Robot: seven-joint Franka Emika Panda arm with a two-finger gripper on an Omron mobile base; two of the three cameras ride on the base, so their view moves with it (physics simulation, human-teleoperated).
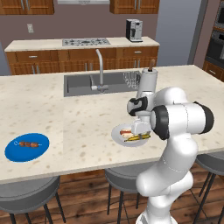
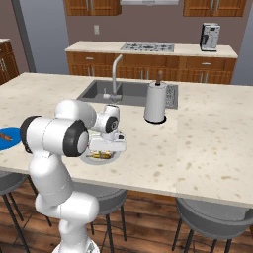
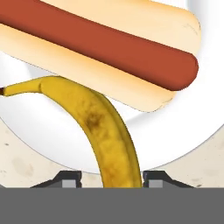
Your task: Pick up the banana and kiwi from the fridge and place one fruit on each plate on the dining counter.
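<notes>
The yellow banana [image 3: 105,131] lies curved on the pale grey plate [image 3: 52,140], next to a hot dog [image 3: 109,43]. My gripper [image 3: 112,177] points down over the plate's near rim, open, its fingertips [image 3: 70,178] straddling the banana's end with a gap on one side. From the base views, the gripper [image 1: 139,130] [image 2: 106,148] hangs low over this plate [image 1: 117,136] [image 2: 101,159] on the dining counter [image 1: 65,113], banana [image 1: 136,138] under it. The blue plate [image 1: 27,147] [image 2: 7,137] carries a small skewer. A tall pale grey fridge [image 1: 175,30] stands behind. The kiwi is out of view.
A steel sink [image 1: 94,83] with a faucet [image 1: 99,65] is set in the counter behind the plate. A paper towel roll [image 1: 148,83] [image 2: 156,101] stands just beyond my gripper. Grey stools [image 1: 26,194] line the near edge. A stovetop counter runs along the back wall.
</notes>
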